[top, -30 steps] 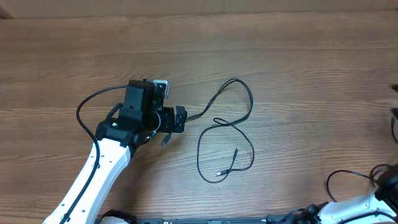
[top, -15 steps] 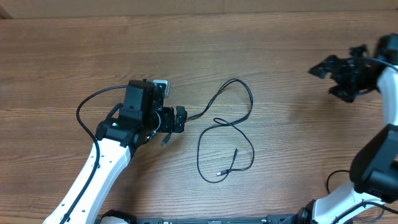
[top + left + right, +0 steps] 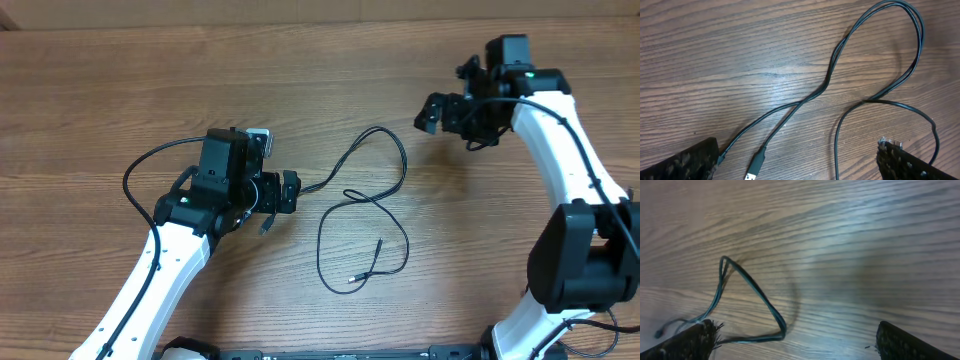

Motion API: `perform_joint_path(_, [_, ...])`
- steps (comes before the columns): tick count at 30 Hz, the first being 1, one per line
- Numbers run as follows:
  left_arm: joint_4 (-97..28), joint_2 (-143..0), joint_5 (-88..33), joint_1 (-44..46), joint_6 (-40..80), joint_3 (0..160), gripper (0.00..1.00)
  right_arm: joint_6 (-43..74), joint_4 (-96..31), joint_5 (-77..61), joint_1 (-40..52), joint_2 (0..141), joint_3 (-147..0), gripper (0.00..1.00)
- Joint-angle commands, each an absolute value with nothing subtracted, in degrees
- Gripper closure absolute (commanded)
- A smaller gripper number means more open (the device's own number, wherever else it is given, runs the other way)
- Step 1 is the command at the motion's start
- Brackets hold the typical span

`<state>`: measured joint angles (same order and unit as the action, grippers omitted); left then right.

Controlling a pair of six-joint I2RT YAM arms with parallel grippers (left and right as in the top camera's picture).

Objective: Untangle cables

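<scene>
The thin black flexible cables [image 3: 352, 196] lie in the middle of the brown wood-grain table [image 3: 120, 90], between the 2 arms. Seen from overhead, they start by the left gripper [image 3: 293, 192] and rise into a narrow loop. They then bend back, cross themselves and drop into a wider loop nearer the robot's base. 2 loose ends lie inside that lower loop, and one has a small pale tip. In the left wrist view, 2 strands run side by side through the upper bend. One of them ends in a flat silver-tipped plug [image 3: 754, 170] lying on the wood.

The left gripper's jaws are spread wide and grasp nothing. Its black fingers [image 3: 687, 161] show only at the bottom corners of its wrist view, with the plug on the table between them. The other strand runs right up to the edge of one finger — whether it touches there cannot be told.

The right gripper [image 3: 447, 118] hangs over the far side of the table, to the right of the upper loop and apart from the cables. Its jaws also stand wide and empty. Its wrist view shows the bend of the cables on the wood ahead, nearer one finger [image 3: 687, 342] than the other — nothing lies between the pads.
</scene>
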<state>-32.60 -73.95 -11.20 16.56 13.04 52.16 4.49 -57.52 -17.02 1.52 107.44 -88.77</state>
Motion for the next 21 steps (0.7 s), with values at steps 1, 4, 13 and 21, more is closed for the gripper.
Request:
perform_joint_path(1, [-32.56, -74.15, -11.84, 16.51, 11.99, 52.77, 0.0, 4.19, -53.89, -14.81, 4.19, 106.54, -85.3, 0.0])
perform_joint_path(4, [-32.56, -74.15, -11.84, 16.51, 12.01, 52.77, 0.0, 4.23, -48.58, -14.87, 5.63, 106.54, -80.4, 0.0])
perform_joint_path(13, [-32.56, -74.15, -11.84, 16.53, 12.01, 52.77, 0.01, 4.21, -42.46, -17.08, 6.39, 106.54, -76.12, 0.4])
perform_joint_path(21, [-32.56, -74.15, -11.84, 16.51, 12.01, 52.77, 0.0, 1.96, -38.92, -17.65, 6.42, 106.54, -75.22, 0.34])
